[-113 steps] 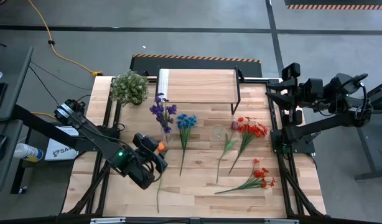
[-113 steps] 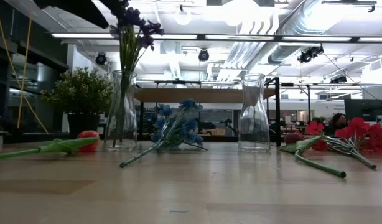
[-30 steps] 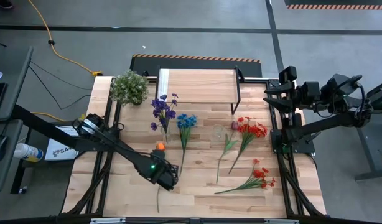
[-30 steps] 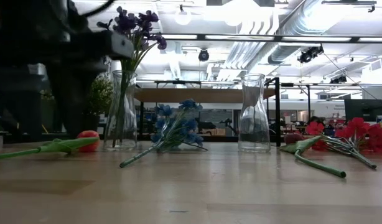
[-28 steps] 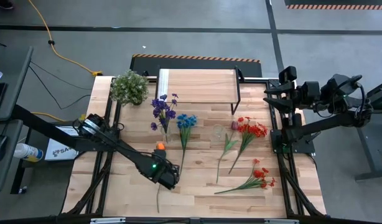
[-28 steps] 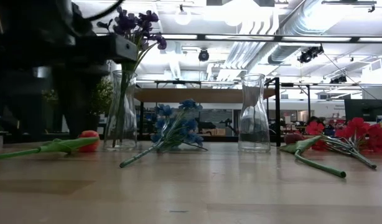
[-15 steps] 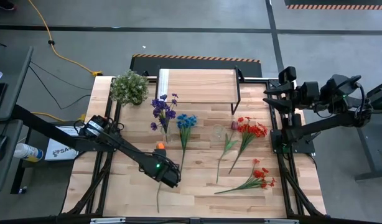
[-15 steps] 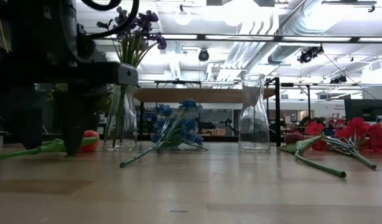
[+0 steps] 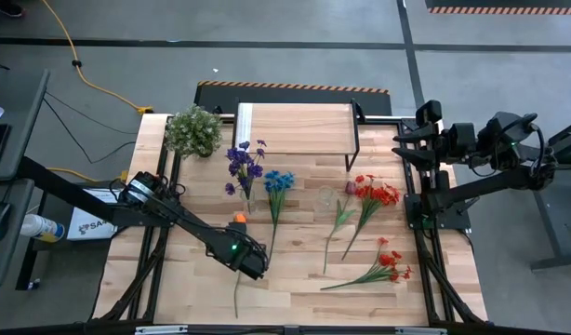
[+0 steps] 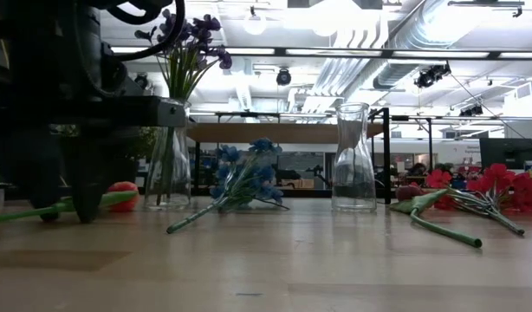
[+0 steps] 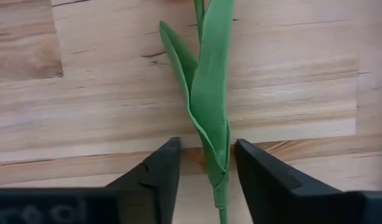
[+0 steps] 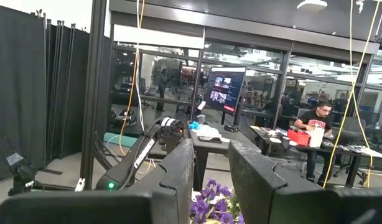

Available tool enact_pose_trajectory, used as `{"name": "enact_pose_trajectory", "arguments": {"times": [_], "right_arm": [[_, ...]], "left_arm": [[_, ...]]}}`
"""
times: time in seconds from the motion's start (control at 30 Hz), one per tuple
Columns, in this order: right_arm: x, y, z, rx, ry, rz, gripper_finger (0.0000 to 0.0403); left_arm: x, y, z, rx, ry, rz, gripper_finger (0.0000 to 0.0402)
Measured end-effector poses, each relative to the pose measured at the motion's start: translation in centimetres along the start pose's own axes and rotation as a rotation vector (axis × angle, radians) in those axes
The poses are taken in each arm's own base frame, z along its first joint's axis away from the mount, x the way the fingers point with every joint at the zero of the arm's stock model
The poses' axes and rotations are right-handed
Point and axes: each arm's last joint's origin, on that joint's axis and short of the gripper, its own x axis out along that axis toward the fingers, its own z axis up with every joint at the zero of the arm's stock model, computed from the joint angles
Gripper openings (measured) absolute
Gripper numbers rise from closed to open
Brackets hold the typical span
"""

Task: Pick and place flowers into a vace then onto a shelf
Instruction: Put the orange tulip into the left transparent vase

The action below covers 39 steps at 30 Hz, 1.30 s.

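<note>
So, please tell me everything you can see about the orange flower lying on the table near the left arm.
The orange flower is an artificial tulip: a round orange bloom, a thin green stem and long plastic-looking leaves. It lies flat on the wood-plank table, beside the vase of purple flowers. The left hand is down at the table, a finger on each side of the stem and leaf base.

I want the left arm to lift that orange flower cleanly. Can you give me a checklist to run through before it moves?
1. Left pincer down at the table, straddling the orange flower: ok.
2. Stem and leaf between the fingers: ok.
3. Fingers firmly clamped on the stem: not ok, gaps show on both sides.
4. Vase with purple flowers upright, with room: ok.
5. Right pincer parked high above the table edge: ok.
6. Shelf top free: ok.
</note>
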Motion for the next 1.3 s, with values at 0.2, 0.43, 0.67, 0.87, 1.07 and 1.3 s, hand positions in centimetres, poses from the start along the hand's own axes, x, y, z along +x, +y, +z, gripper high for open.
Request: {"name": "enact_pose_trajectory", "arguments": {"times": [0.2,0.43,0.67,0.87,1.07,1.3], "right_arm": [[0.0,0.0,0.0,0.0,0.002,0.001,0.0094],[0.0,0.0,0.0,0.001,0.002,0.001,0.0094],[0.0,0.0,0.0,0.0,0.003,0.001,0.0094],[0.0,0.0,0.0,0.0,0.003,0.001,0.0094],[0.0,0.0,0.0,0.0,0.003,0.001,0.0094],[0.0,0.0,-0.1,0.0,0.005,0.001,0.0094]], "left_arm": [[0.0,0.0,0.0,-0.02,-0.001,0.003,0.0115],[0.1,0.1,0.0,-0.039,0.001,0.008,0.0041],[-0.2,-0.2,-0.1,-0.036,0.007,0.013,0.0041],[-1.5,-0.9,-0.3,-0.007,0.022,0.0,0.0041],[-3.6,-2.0,-0.2,0.042,0.005,-0.04,0.0041],[-7.9,-2.8,-0.2,0.104,-0.103,-0.092,0.0041]]}}
